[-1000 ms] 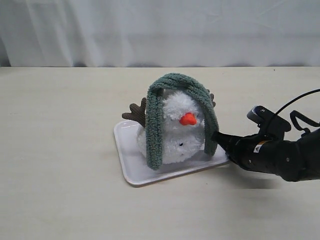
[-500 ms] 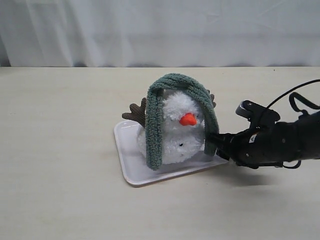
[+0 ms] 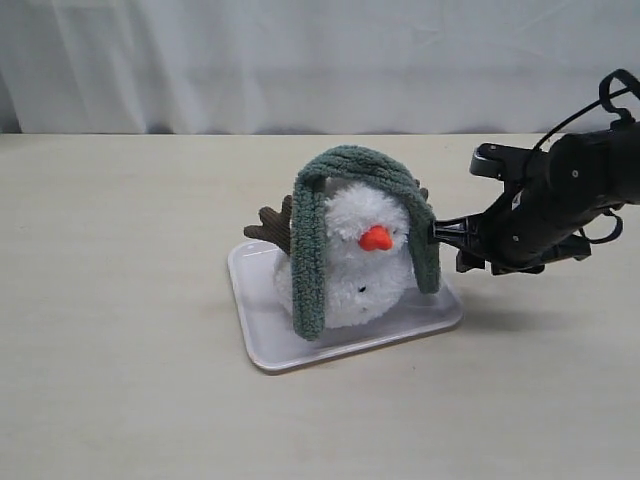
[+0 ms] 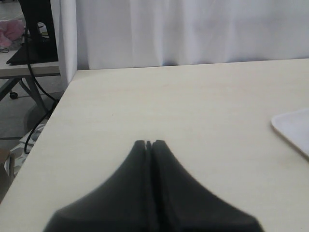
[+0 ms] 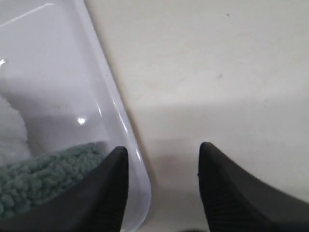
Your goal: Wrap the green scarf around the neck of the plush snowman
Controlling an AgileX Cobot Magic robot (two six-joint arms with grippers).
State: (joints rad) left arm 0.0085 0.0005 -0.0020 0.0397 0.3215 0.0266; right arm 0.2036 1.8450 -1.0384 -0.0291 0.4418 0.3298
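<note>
Snowman [image 3: 350, 272] on tray [image 3: 268, 350]; scarf [image 3: 308, 262] draped over top, ends hanging both sides.

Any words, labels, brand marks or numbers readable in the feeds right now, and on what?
None can be read in any view. The green scarf, plush snowman, white tray and tabletop carry no print, and the right arm shows no legible label.

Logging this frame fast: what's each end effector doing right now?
Left end effector: closed, holding nothing.
Right end effector: open, holding nothing.
</note>
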